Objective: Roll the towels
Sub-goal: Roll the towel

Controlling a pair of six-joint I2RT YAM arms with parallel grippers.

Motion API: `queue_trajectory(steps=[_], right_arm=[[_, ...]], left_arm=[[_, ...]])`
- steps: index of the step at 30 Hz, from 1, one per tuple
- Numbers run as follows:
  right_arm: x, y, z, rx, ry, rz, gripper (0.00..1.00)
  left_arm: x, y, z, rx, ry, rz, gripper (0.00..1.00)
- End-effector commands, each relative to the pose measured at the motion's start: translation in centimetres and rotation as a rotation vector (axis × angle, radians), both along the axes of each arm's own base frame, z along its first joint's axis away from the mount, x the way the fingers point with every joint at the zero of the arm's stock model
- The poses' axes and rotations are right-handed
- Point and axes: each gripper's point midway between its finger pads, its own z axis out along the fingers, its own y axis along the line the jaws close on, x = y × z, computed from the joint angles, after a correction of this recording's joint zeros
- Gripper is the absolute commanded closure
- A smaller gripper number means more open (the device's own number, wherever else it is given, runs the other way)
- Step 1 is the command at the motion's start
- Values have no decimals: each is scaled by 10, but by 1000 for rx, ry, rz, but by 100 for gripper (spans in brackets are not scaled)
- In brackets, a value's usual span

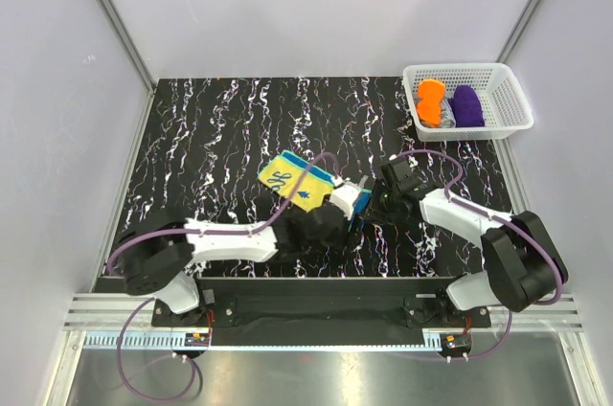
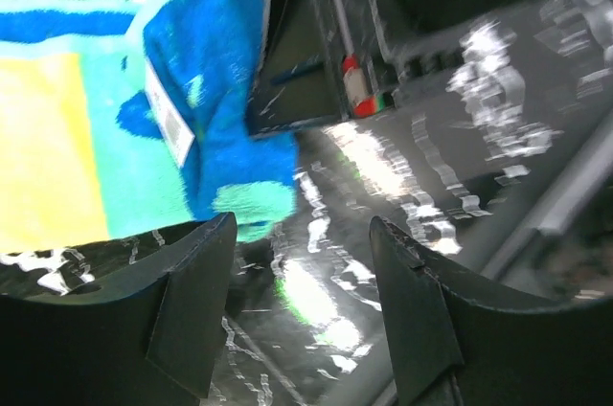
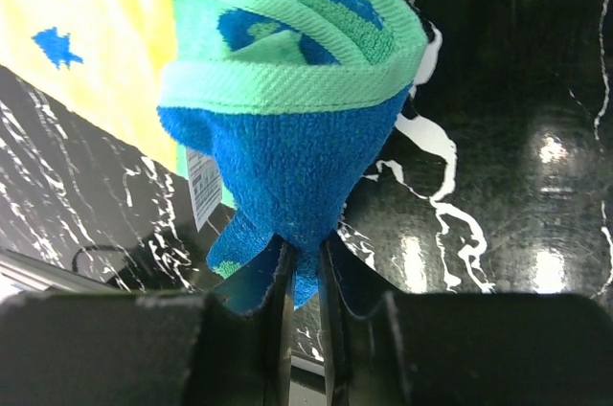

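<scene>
Basket (image 1: 508, 104): orange towel (image 1: 431, 101), purple cloth (image 1: 466, 106) | left jaws apart, empty | right jaws pinching teal towel (image 3: 287, 167)

The right gripper (image 3: 305, 267) pinches a blue corner of the towel (image 3: 287, 157) between its fingers. Above the gripper the cloth bunches into a green-edged fold, its yellow part spreads up-left, and a white label (image 3: 203, 186) hangs just left, over the black marbled table (image 3: 517, 90).
</scene>
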Motion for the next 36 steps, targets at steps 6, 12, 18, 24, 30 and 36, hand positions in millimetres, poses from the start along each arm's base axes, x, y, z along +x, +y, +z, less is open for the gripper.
queue_trajectory(steps=[6, 12, 18, 24, 30, 36], right_arm=[[1, 1, 6, -22, -3, 19, 81], [-2, 4, 10, 4, -3, 28, 82], [-7, 6, 11, 19, 6, 36, 83], [-12, 3, 16, 19, 4, 35, 83], [-13, -12, 30, -45, -20, 8, 55], [-5, -34, 56, -147, -88, -33, 36]], left_arm=[[16, -15, -29, 206, -145, 50, 37], [26, -19, -46, 269, -156, 103, 40], [32, -23, -59, 304, -155, 133, 71], [32, -16, -64, 322, -152, 141, 100], [17, -25, -50, 248, -62, 65, 100], [4, -28, -35, 104, 92, 35, 100]])
